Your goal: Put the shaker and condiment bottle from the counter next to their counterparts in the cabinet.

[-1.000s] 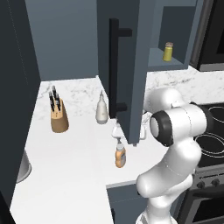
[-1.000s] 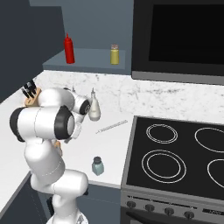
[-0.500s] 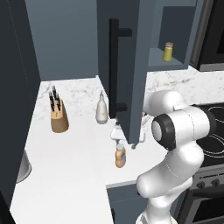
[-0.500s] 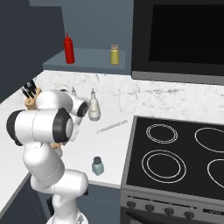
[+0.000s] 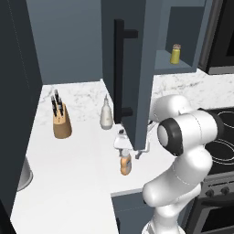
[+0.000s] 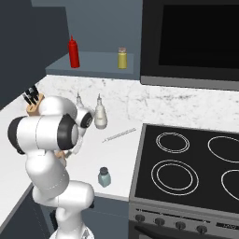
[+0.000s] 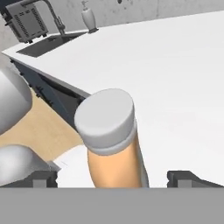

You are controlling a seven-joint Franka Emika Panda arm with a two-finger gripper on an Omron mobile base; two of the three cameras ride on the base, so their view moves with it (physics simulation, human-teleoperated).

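Left base view: condiment bottle upright on counter, gripper reaching toward it at a slant; right base view: shaker near counter's front edge; hand view: bottle centred between wide-open, empty fingertips

Dark blue-grey walls, black stove, black microwave, tan floor

- The condiment bottle is showing an orange body under a white cap.
- The shaker is showing pale blue-green glass and a dark grey cap.
- The surface is showing plain white.
- The cabinet is showing dark blue-grey, its bar handle black.
- The yellow jar is wearing a tan cap.
- The sauce bottle is showing red.
- The knife block is showing tan wood.
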